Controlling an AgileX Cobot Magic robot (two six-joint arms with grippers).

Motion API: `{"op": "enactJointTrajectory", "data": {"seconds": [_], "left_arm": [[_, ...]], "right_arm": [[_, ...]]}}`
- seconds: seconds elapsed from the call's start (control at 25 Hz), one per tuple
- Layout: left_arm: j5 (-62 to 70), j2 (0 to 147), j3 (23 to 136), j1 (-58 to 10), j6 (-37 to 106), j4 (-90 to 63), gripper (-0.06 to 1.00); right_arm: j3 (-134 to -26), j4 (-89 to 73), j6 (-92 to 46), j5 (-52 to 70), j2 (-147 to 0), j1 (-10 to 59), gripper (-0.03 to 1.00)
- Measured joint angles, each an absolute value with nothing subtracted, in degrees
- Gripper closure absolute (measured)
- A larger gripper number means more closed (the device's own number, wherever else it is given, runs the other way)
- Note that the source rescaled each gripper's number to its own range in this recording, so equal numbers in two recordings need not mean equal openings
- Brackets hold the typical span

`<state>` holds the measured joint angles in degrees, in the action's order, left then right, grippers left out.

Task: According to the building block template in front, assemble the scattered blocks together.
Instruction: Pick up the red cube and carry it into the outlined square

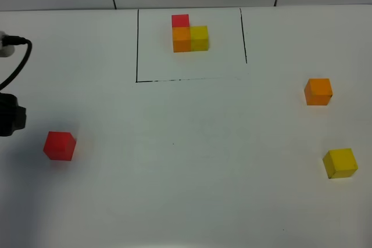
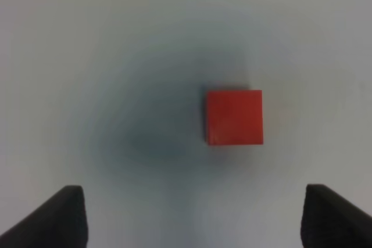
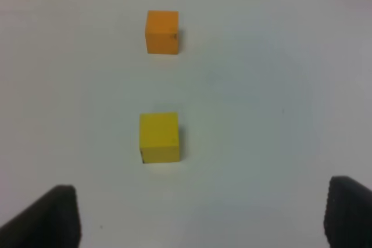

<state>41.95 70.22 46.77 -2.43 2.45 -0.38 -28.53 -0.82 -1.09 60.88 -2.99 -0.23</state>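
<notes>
The left tool (image 2: pixel 197 219) and right tool (image 3: pixel 203 213) are spread, empty. The red block (image 2: pixel 233 117) is judged light, rigid, best pinched across opposite faces.

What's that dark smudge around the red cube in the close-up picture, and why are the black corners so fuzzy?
Left wrist view: a soft shadow on the table, probably from the arm, around the red cube; the corners are the left claw, too near the lens to focus. Exterior high view: the same grey shade beside that cube, no glare. Right wrist view: even light.
</notes>
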Motion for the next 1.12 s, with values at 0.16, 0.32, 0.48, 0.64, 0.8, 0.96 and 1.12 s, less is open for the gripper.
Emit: {"op": "enactJointTrajectory", "data": {"seconds": [0.16, 0.32, 0.48, 0.64, 0.8, 0.96, 1.12], "left_arm": [[42.54, 78.68, 49.07, -4.13, 1.31, -0.38, 0.16], [44.4, 85.71, 52.15, -6.99, 0.65, -0.38, 0.16], [44.25, 90.58, 52.96, -7.35, -0.71, 0.0, 0.14], [42.15, 93.57, 52.96, -7.35, -0.82, -0.35, 0.02], [39.68, 96.37, 52.96, -7.35, -0.82, -0.54, -0.05], [37.42, 99.02, 52.96, -7.35, -1.03, -0.61, -0.06], [36.25, 101.57, 52.96, -7.35, -1.4, -0.74, -0.05]], "right_arm": [[-28.53, -0.82, -1.09, 60.88, -2.99, -0.23, 0.24], [-28.53, -0.82, -1.09, 60.88, -2.99, -0.23, 0.24], [-28.53, -0.82, -1.09, 60.88, -2.99, -0.23, 0.24], [-28.53, -0.82, -1.09, 60.88, -2.99, -0.23, 0.24], [-28.53, -0.82, -1.09, 60.88, -2.99, -0.23, 0.24], [-28.53, -0.82, -1.09, 60.88, -2.99, -0.23, 0.24], [-28.53, -0.82, -1.09, 60.88, -2.99, -0.23, 0.24]]}}
